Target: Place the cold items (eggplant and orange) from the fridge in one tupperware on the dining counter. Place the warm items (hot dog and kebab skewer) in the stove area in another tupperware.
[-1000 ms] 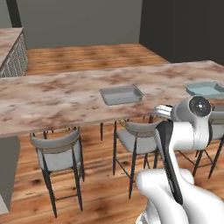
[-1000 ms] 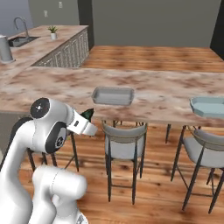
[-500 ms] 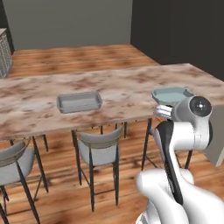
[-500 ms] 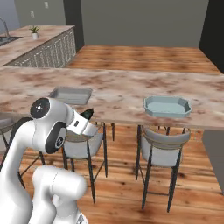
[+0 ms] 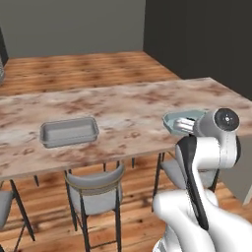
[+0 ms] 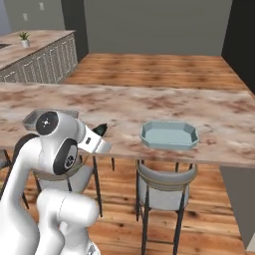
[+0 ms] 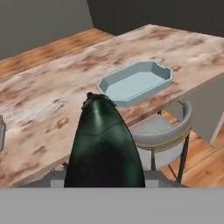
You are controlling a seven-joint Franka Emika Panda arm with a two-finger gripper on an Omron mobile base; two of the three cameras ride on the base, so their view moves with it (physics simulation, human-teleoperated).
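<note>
— Well, where's the eggplant (image 7: 104, 144) sitting against the jaws?
— Clamped between them, sticking forward out of the gripper (image 6: 101, 133), stem end leading; fingertips hidden under its bulk in the hand view.

— And the arm's pose?
— Folded up above the base, hand level with the dining counter (image 5: 128, 110) edge, aimed across the slab toward the pale blue tupperware (image 6: 169, 134). Held over a grey stool (image 7: 159, 138), just short of the counter.

— Looks of the load?
— Dark, glossy green-black skin, long and rounded, narrowing toward a small dark cap.

— Anything else on the marble?
— Another tupperware (image 5: 69, 131), grey and rectangular, well apart from the blue one.
</note>
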